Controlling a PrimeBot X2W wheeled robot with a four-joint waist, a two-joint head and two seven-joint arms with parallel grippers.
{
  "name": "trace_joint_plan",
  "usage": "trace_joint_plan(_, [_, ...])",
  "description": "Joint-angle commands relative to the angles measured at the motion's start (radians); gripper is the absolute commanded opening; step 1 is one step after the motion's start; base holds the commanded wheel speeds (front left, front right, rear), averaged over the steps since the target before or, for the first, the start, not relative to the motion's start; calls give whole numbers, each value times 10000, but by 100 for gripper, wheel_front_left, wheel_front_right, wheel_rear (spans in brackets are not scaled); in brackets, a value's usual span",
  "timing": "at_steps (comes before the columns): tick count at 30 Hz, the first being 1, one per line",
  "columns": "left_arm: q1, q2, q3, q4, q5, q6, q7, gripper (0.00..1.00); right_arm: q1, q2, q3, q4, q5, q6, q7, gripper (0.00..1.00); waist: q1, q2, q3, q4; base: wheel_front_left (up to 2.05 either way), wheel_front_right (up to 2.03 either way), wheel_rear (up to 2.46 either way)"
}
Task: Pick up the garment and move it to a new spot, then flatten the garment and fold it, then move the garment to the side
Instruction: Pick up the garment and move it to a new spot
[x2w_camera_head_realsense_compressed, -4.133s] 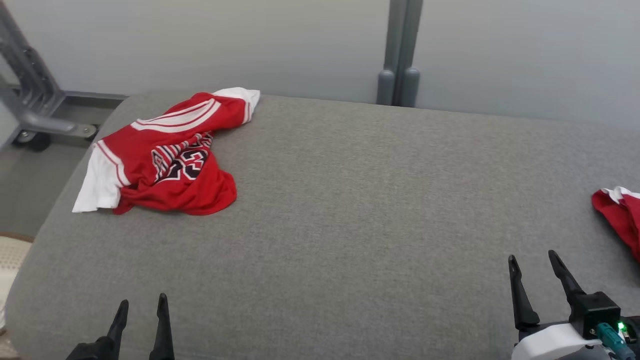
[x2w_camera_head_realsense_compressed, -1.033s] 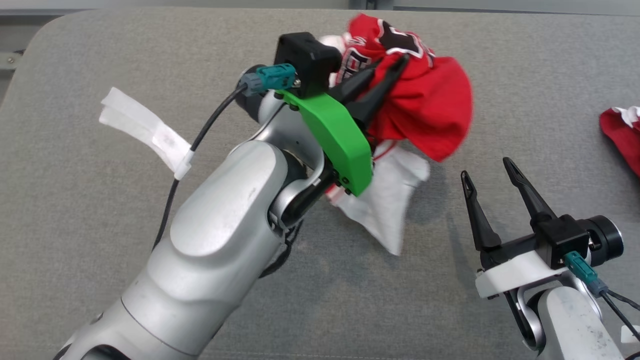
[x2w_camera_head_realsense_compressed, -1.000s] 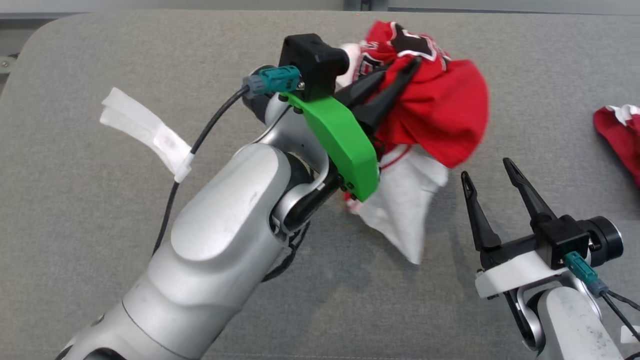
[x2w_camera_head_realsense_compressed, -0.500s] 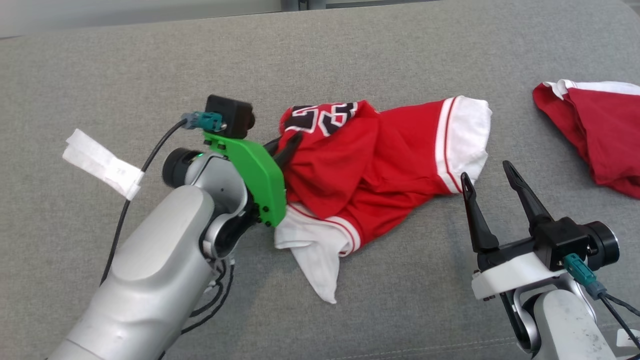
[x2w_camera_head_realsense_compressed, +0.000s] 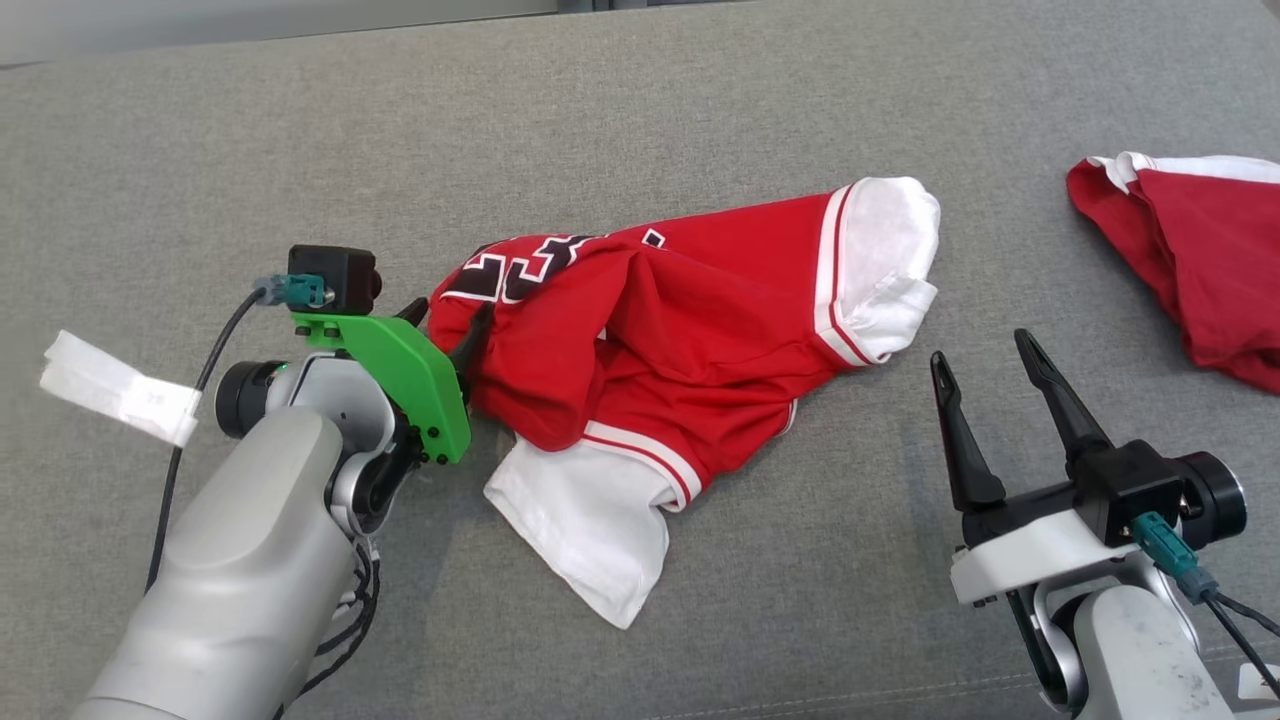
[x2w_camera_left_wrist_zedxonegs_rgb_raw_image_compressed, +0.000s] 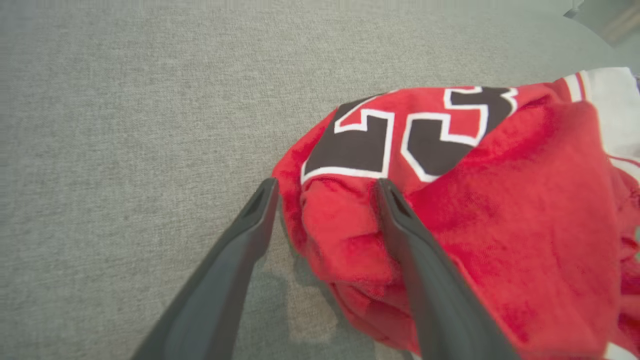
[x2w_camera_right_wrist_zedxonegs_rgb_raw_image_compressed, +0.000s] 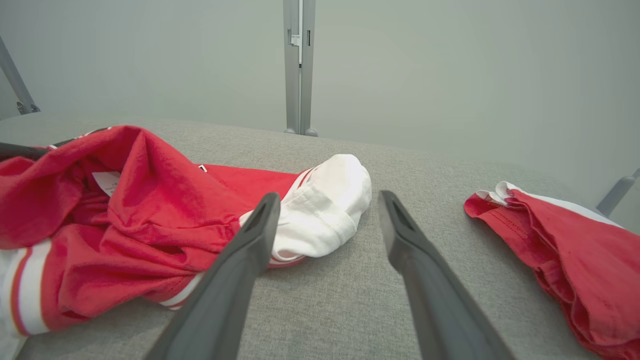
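Jaws open on left gripper (x2w_camera_head_realsense_compressed: 450, 312) and right gripper (x2w_camera_head_realsense_compressed: 980, 348); garment (x2w_camera_head_realsense_compressed: 690, 330) lies crumpled at left's three o'clock; flattening and folding remain.

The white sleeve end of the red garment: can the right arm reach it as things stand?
Probably yes. The right claw stands open just short of the white sleeve end, and only grey cushion lies between them, so the way looks free.

2 red garments (jersey (x2w_camera_head_realsense_compressed: 700, 330) + 2nd garment (x2w_camera_head_realsense_compressed: 1190, 270)), 2 grippers (left gripper (x2w_camera_head_realsense_compressed: 450, 312), right gripper (x2w_camera_head_realsense_compressed: 980, 347)), 1 grey surface (x2w_camera_head_realsense_compressed: 700, 100).
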Motion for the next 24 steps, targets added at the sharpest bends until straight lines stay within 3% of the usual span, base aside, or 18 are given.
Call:
trace_joint_plan(1, [159,32,34,-31,107,-31,-113,100,140,-32,-39,6,-54,-19,-31,100,0,0,-47,38,0,0,0])
trace_joint_plan(4, [445,160,166,-432,148,76,-694,100,219,-92,-92,-51,-101,-18,-31,100,0,0,-142,72,0,0,0])
trace_joint_plan(7, [1279,520,463,-1599,121,527,-1479,100,422,-68,-197,-147,-124,-19,-31,100,0,0,-355,62,0,0,0])
trace_joint_plan(11, [2440,818,712,-3458,192,1453,-1991,100,631,-38,-331,-206,-83,-19,-31,100,0,0,-544,48,0,0,0])
trace_joint_plan(17, [3964,823,426,-6123,322,2686,-1896,100,805,57,-409,-263,-14,-19,-32,100,0,0,-561,-10,0,0,0])
trace_joint_plan(24, [4093,644,-219,-6528,1040,3364,-1791,100,620,139,-317,-278,23,-19,-32,100,0,0,-450,-239,0,0,0])
